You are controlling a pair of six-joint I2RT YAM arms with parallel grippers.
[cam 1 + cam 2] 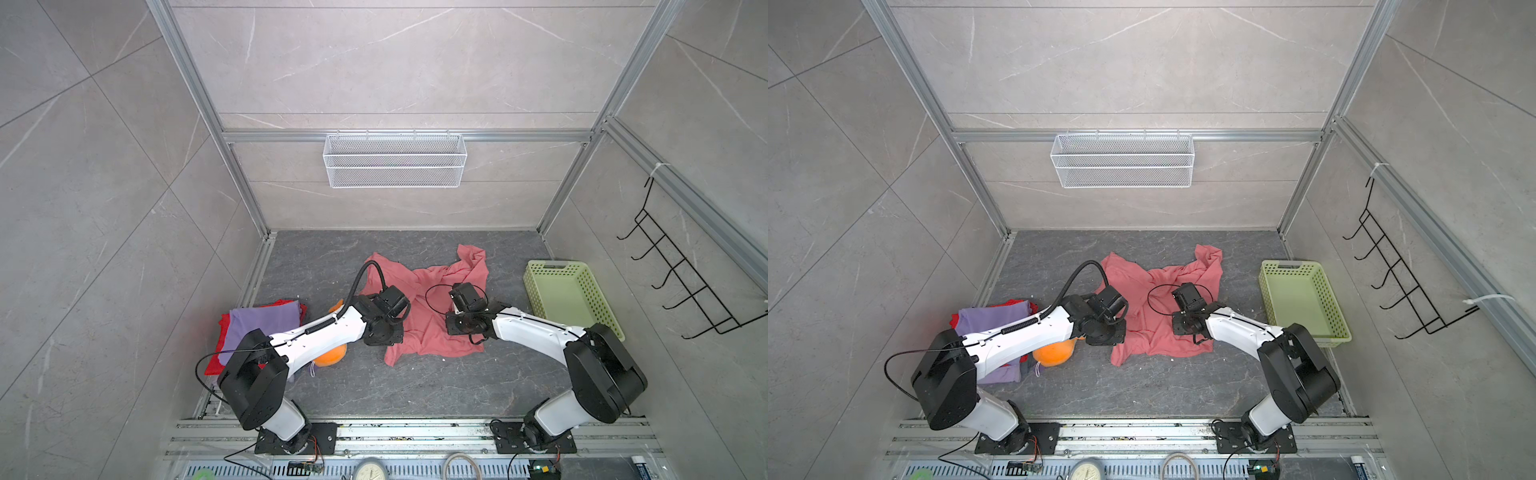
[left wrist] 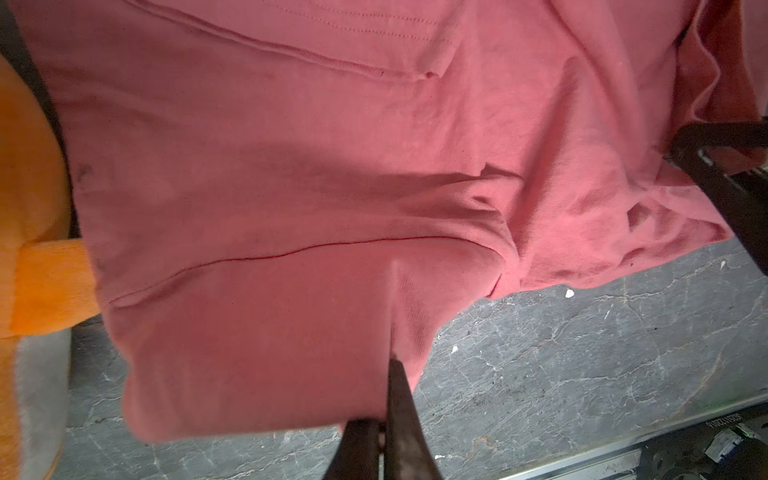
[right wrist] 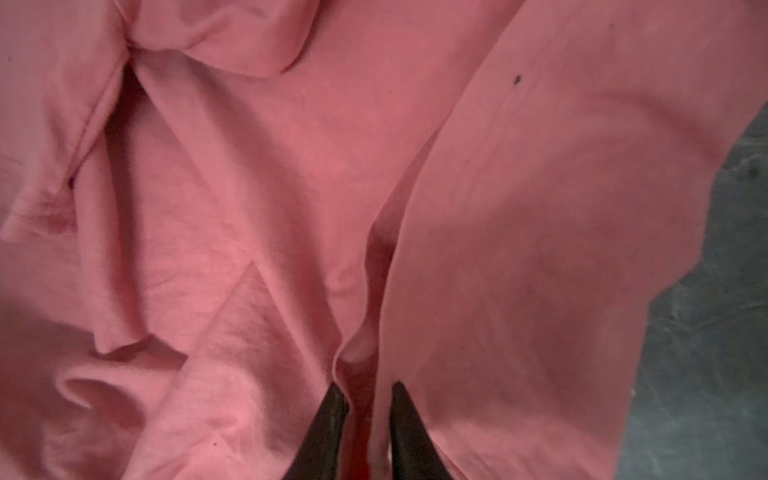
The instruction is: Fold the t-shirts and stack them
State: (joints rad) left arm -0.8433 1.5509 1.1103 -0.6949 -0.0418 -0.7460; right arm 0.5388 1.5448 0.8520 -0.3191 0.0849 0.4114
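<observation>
The left gripper (image 2: 392, 361) is pinched shut on the edge of the pink shirt (image 1: 415, 278), which lies mid-table (image 1: 374, 386). The right gripper (image 3: 368, 392) is closing on another edge. Pulling unevenly could slip the thin pinch, leaving wrinkles.

The left arm (image 1: 320, 332) and right arm (image 1: 536, 328) reach toward each other. On the left gripper (image 2: 390, 365) the jaws press together, with the salmon-pink t-shirt (image 2: 291, 166) pinched at their tips. On the right gripper (image 3: 369, 388) they stand slightly apart, the shirt's edge loose between them.

Robotics laboratory test cell: aluminium-profile frame (image 1: 270, 136), stone-pattern wall panels (image 1: 395, 62), left arm (image 1: 316, 332) and right arm (image 1: 536, 328) bolted onto slotted base rails (image 1: 415, 434).
</observation>
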